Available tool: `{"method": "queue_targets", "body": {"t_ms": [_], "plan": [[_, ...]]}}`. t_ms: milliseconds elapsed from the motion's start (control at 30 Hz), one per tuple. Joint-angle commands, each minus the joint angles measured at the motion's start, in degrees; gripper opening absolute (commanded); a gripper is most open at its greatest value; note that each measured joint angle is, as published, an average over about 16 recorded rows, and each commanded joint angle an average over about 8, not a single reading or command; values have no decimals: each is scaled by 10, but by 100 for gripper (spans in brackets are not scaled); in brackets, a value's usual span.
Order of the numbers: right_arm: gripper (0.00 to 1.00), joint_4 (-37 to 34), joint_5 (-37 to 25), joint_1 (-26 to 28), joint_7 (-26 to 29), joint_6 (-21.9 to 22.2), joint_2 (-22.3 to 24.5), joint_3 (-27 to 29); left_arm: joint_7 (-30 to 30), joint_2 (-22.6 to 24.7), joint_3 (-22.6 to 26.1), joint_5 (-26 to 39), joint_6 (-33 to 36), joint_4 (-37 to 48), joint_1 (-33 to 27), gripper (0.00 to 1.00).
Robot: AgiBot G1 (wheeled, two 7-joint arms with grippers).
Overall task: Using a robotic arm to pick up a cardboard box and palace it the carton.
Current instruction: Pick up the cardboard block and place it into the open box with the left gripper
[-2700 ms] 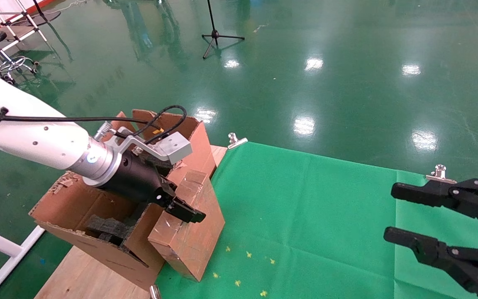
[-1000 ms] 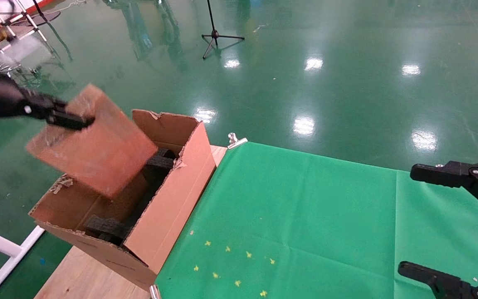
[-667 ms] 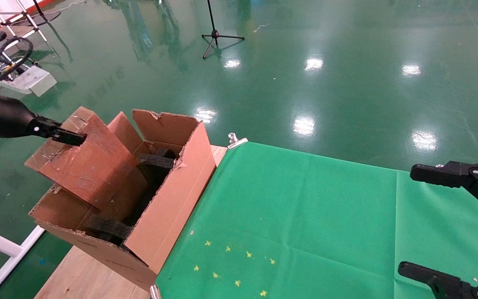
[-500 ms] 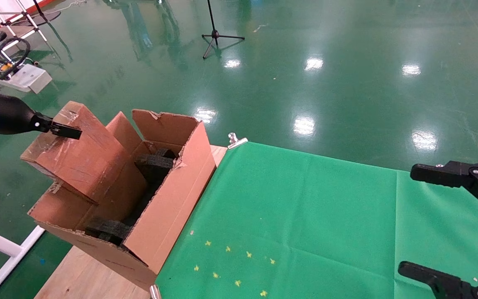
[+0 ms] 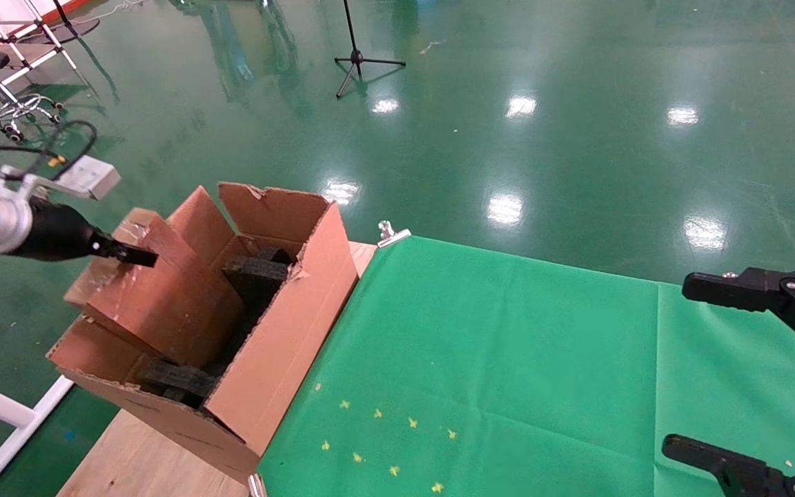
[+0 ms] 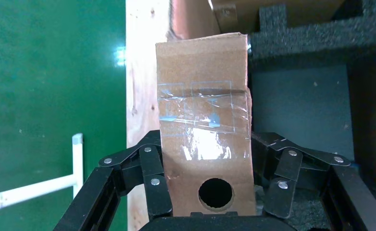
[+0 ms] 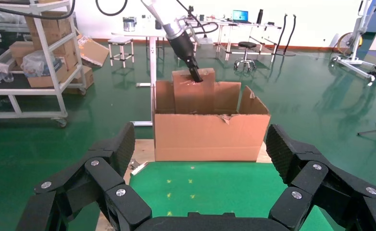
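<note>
Inside the carton (image 5: pixel 287 324), the left claw (image 5: pixel 136 255) grips the cardboard box (image 5: pixel 163 304) standing on end, top protruding.

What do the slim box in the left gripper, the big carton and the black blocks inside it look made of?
Cardboard box, held in the left gripper: brown cardboard with glossy clear tape that glints. Carton: matte corrugated cardboard, judging by its ragged torn edges. Black blocks: likely foam, with a coarse, porous surface.
</note>
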Motion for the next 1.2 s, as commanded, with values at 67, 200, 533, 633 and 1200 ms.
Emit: {"method": "queue_targets", "body": {"t_ms": [67, 200, 533, 633, 1200], "plan": [[100, 0, 0, 0, 0, 0, 0, 0, 1, 5, -4, -5, -9, 6, 17, 0], [100, 0, 0, 0, 0, 0, 0, 0, 0, 15, -9, -13, -20, 11, 43, 0], [100, 0, 0, 0, 0, 0, 0, 0, 0, 46, -8, -11, -40, 14, 102, 0], [100, 0, 0, 0, 0, 0, 0, 0, -3, 55, -5, -7, -50, 16, 117, 0], [100, 0, 0, 0, 0, 0, 0, 0, -37, 73, 0, 0, -90, 27, 150, 100]]}}
